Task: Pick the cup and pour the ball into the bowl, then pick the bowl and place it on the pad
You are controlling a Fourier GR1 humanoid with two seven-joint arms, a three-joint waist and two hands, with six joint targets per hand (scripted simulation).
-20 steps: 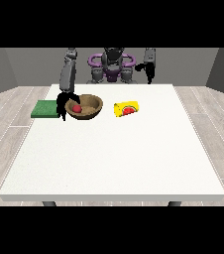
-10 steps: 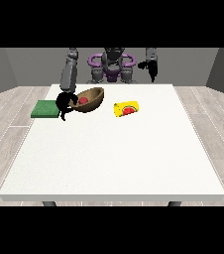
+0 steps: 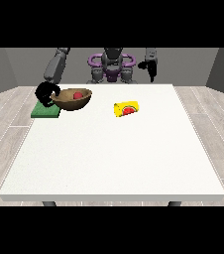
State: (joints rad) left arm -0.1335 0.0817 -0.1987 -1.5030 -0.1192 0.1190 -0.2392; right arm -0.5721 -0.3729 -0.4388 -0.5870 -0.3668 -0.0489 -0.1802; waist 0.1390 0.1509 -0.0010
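— What had changed since half a second before?

— Carried leftward, the brown wooden bowl (image 3: 74, 99) hung tilted above the table's (image 3: 114, 158) far left part, its left rim over the edge of the green pad (image 3: 45, 111). Earlier it had sat lower and farther right.

— What held it?

— A black hand at the view's left (image 3: 45, 94), fingers curled round the bowl's left rim.

— And inside the bowl?

— One red ball (image 3: 77, 95), showing just above the rim.

— Where was the cup?

— A yellow cup (image 3: 126, 108) lay on its side on the white table, right of the bowl and well apart from it, with a red patch on the side facing the camera.

— The other hand?

— At the view's right, a black hand (image 3: 150, 68) was raised beside the robot's torso, away from everything — whether its fingers were curled or straight could not be made out.
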